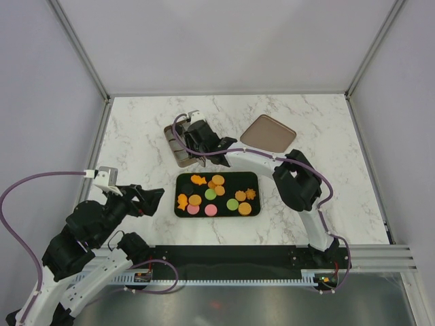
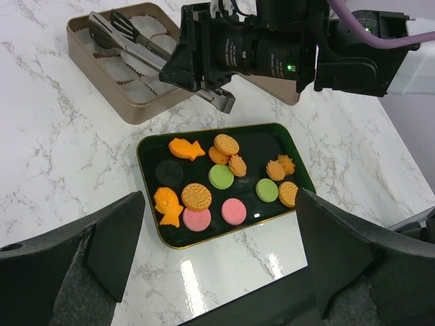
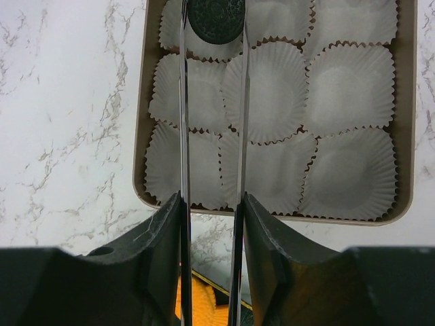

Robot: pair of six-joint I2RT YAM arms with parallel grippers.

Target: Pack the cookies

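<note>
From above, the cookies (image 1: 216,195) lie on a black tray (image 1: 253,178) mid-table. The right gripper (image 1: 194,139) hangs over a tan tin (image 1: 178,159) behind the tray, and the left gripper (image 1: 153,200) sits just left of it.

The left wrist view shows its fingers (image 2: 115,244) spread wide, holding nothing.

In the right wrist view, the fingers (image 3: 163,244) clamp metal tongs (image 3: 183,136). The blades flank a black cookie (image 3: 216,20) sitting in a paper cup (image 3: 170,30), perhaps pinching it.
</note>
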